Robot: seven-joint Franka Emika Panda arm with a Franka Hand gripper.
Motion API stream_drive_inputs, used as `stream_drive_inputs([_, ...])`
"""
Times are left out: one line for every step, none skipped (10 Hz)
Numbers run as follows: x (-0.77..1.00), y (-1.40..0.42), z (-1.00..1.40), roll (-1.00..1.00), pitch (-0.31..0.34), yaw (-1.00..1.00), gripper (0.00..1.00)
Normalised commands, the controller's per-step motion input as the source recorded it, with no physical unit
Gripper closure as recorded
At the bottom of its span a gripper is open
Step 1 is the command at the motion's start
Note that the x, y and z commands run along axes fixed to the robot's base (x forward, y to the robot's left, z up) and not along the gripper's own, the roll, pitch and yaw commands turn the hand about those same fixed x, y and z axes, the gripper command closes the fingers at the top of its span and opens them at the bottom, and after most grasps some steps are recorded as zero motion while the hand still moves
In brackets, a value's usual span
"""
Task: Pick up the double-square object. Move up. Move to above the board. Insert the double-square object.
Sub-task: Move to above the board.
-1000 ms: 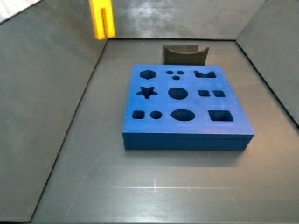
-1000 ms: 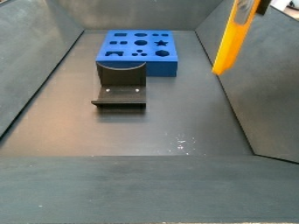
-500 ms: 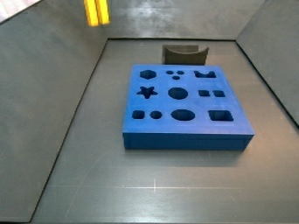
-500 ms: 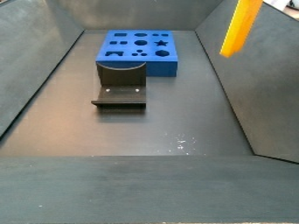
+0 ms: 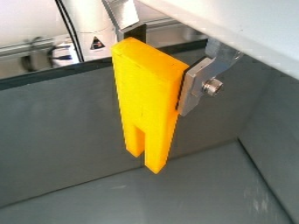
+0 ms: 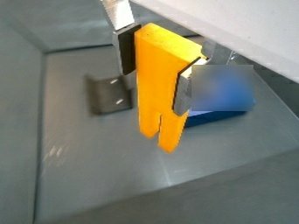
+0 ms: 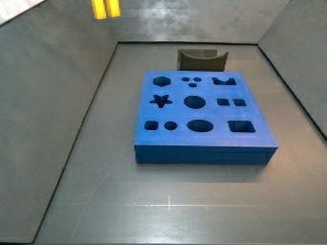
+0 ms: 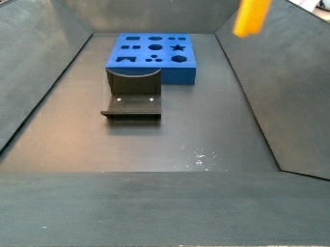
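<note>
While the gripper (image 5: 163,66) hangs high over the floor, its silver fingers (image 5: 201,83) are clamped on the upper part of the double-square object (image 5: 145,103), w/ the grooved end pointing down; same pinch shows in both wrist views (image 6: 160,80). In both side views only the block's lower end is visible at the top edge (image 7: 105,9) (image 8: 252,16), well above the floor & gripper itself out of frame. Board (image 7: 205,117) lies flat on the floor, apart from the block. Fixture (image 8: 133,103) stands just beside the board's near edge.
</note>
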Motion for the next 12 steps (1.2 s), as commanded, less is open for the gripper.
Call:
stream_drive_inputs([0.55, -1.00, 0.15, 0.09, 0.091, -1.00, 1.00])
stream_drive_inputs([0.55, -1.00, 0.15, 0.10, 0.107, -1.00, 1.00])
stream_drive_inputs([0.55, -1.00, 0.15, 0.09, 0.127, -1.00, 1.00])
stream_drive_inputs([0.56, -1.00, 0.16, 0.06, 0.164, -1.00, 1.00])
stream_drive_inputs([0.57, -1.00, 0.16, 0.03, 0.205, -0.81, 1.00])
stream_drive_inputs([0.59, -1.00, 0.17, 0.01, 0.210, -0.56, 1.00])
stream_drive_inputs([0.60, -1.00, 0.17, -0.02, 0.209, -0.35, 1.00])
stream_drive_inputs([0.62, -1.00, 0.17, -0.02, 0.195, -0.21, 1.00])
stream_drive_inputs([0.63, -1.00, 0.18, -0.01, 0.171, -0.07, 1.00])
stream_drive_inputs([0.48, -0.74, 0.14, 0.00, 0.155, -0.04, 1.00])
stream_drive_inputs([0.33, -0.45, 0.09, 0.01, 0.145, -0.02, 1.00])
stream_drive_inputs([0.21, -0.25, 0.06, 0.02, 0.110, -0.01, 1.00])
